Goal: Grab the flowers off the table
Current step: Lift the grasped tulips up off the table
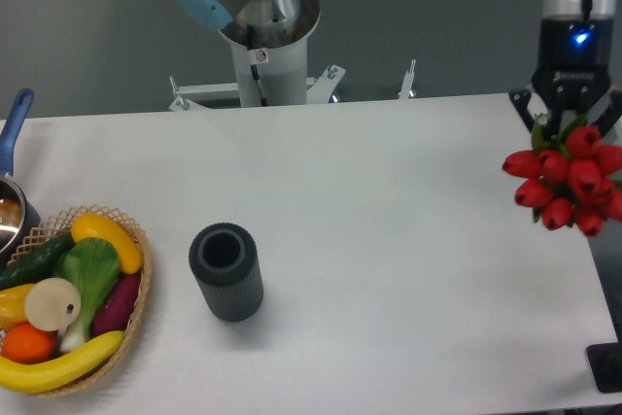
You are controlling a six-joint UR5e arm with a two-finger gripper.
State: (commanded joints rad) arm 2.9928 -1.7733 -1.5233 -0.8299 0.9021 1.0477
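The flowers [569, 180], a bunch of red tulip buds with bits of green leaf, hang at the far right over the right edge of the white table [389, 201]. The buds face the camera and hide the stems. My gripper [569, 126] points down right above and behind the bunch, its black fingers [526, 106] on either side of the green stems, shut on them. The fingertips are hidden by the buds. The bunch appears lifted off the tabletop.
A dark ribbed cylinder vase [226, 271] stands left of centre. A wicker basket [136, 303] of fruit and vegetables sits at the front left, with a blue-handled pot [12, 196] behind it. The arm's base [267, 46] is at the back.
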